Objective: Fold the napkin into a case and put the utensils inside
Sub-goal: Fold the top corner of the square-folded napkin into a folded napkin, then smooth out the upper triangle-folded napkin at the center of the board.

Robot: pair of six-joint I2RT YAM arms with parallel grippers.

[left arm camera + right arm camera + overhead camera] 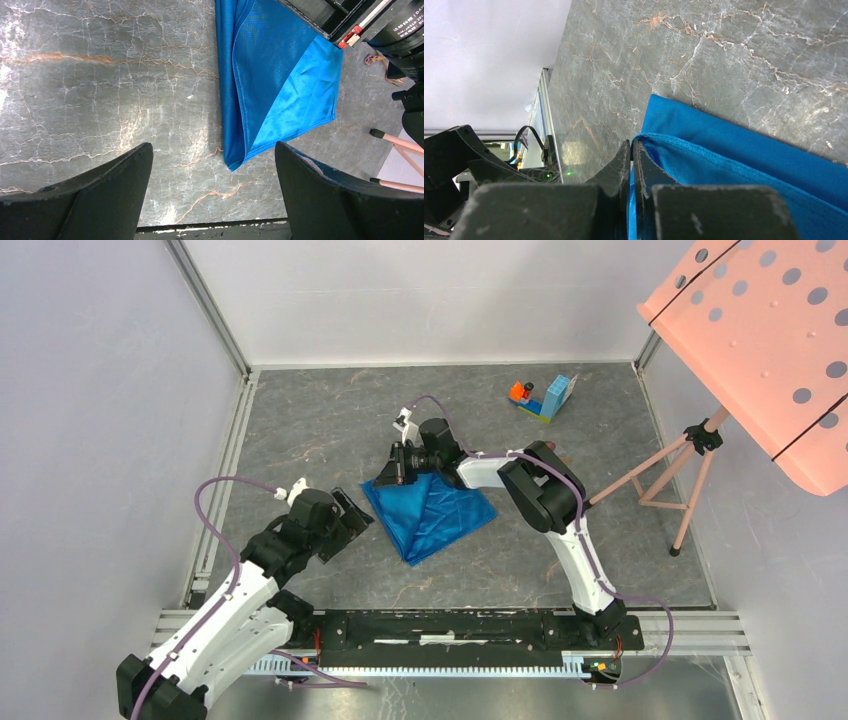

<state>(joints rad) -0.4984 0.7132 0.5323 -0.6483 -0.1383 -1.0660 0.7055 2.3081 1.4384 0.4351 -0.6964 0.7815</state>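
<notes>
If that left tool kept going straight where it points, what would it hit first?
Most likely the grey table beside the near corner of the blue napkin, since the open left tool tilts downward. On a flatter path, the napkin's folded edge comes first; depth is unclear.

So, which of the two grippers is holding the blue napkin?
The right gripper: its jaws are shut on a folded edge of the napkin. The left gripper has its jaws wide open beside it and holds nothing.
</notes>
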